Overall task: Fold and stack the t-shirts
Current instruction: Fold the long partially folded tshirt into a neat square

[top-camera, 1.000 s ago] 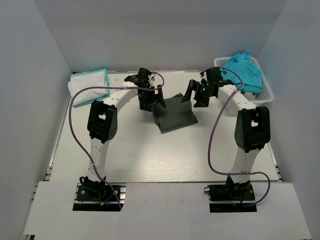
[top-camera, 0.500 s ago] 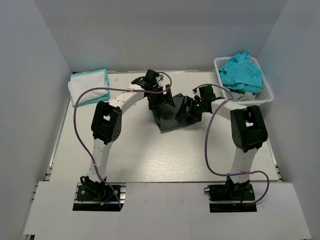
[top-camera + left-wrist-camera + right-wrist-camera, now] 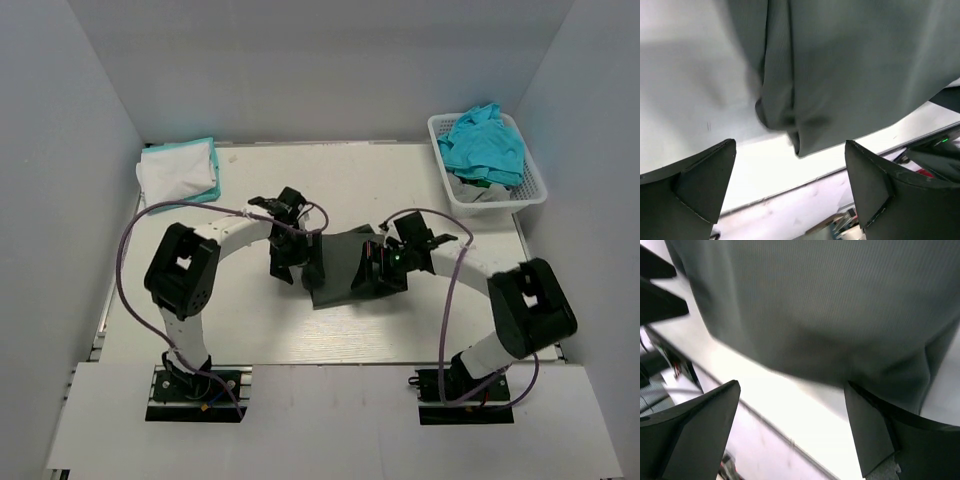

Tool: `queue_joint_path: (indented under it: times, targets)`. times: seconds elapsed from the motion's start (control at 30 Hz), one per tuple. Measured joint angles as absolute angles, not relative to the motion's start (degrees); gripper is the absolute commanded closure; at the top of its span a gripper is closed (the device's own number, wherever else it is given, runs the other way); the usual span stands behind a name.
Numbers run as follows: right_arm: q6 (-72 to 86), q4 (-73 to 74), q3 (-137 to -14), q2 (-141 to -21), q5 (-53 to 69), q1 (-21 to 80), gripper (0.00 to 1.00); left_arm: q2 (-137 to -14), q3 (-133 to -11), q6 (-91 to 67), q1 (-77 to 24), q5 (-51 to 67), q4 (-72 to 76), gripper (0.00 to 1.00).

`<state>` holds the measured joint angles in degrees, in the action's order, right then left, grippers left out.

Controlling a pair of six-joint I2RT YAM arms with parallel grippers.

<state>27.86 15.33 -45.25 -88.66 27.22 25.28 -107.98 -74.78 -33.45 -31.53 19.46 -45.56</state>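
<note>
White and wide, the table point(image 3: 250, 320) is walled by pale panels on three sides, and bare room is left along its near edge and at its far middle. At its centre a dark grey t-shirt point(image 3: 340, 262) is laid flat in a folded, roughly square shape, well apart from every table edge. A white basket point(image 3: 535, 185) is set in the far right corner, with a crumpled turquoise t-shirt point(image 3: 482, 145) heaped in it. In the far left corner a folded stack point(image 3: 178, 170) of white and turquoise cloth is placed. The left gripper point(image 3: 297, 262) is lowered at the left edge of the dark grey t-shirt and the right gripper point(image 3: 375, 272) at its right edge, so that the cloth is flanked by the two. From overhead the jaws cannot be read, and only the wrist views show them. In the left wrist view both fingers point(image 3: 705, 175) are shown spread wide, with a folded corner of the cloth lying just beyond the gap and nothing clamped. In the right wrist view the fingers are likewise spread wide before the cloth. One finger is seen just beside a fold, but contact cannot be told.
</note>
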Motion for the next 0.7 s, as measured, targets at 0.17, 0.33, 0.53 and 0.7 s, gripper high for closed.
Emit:
queue_joint_path:
  times: [0.17, 0.33, 0.53, 0.7]
  targets:
    - [27.90, 25.50, -44.18, -75.59, 25.08, 27.66, 0.10, -101.16, -73.03, -33.43, -33.50, 16.71, -49.43, 0.00]
    - [28.12, 29.69, -50.59, -70.19, 20.49, 27.59, 0.10, -96.40, -79.02, -32.53, -33.43, 11.57, -49.47, 0.00]
    - [30.50, 30.39, -53.32, -73.23, 8.86, 26.02, 0.10, -106.13, -92.01, -30.22, -32.38, 5.17, -47.20, 0.04]
    - [31.27, 31.79, -55.27, -79.33, 2.83, 24.01, 0.10, -118.02, -100.27, -27.81, -32.08, 1.78, -46.76, 0.11]
